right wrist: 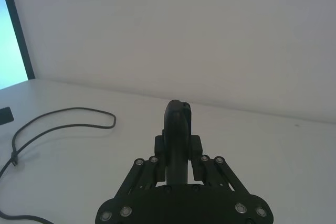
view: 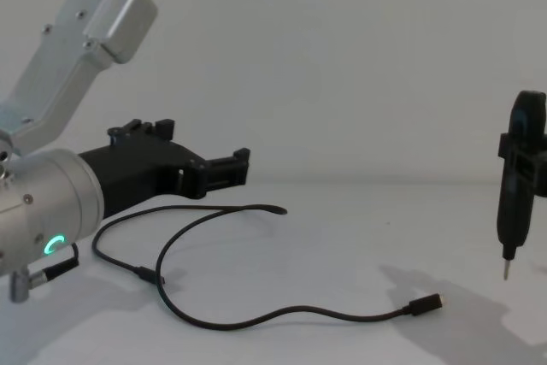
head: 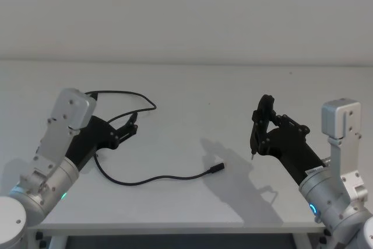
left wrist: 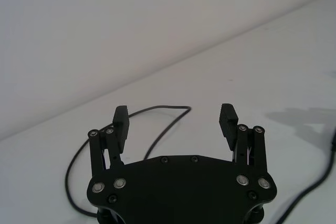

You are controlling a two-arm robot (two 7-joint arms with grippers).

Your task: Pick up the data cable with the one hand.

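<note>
the left gripper (head: pixel 128 127) holds its 2 fingers (left wrist: pixel 122 127) spread wide just above the data cable (head: pixel 152 179) looped on the table (head: pixel 192 94), probably so a strand passes between them, while the right gripper (head: pixel 263 122), well apart, clamps a slim tool (view: pixel 511 203).

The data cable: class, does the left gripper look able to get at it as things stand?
Probably yes. The left gripper hovers open over a loop of the data cable on the table, with nothing between them. The right gripper, shut on a slim black tool, stands well clear.
</note>
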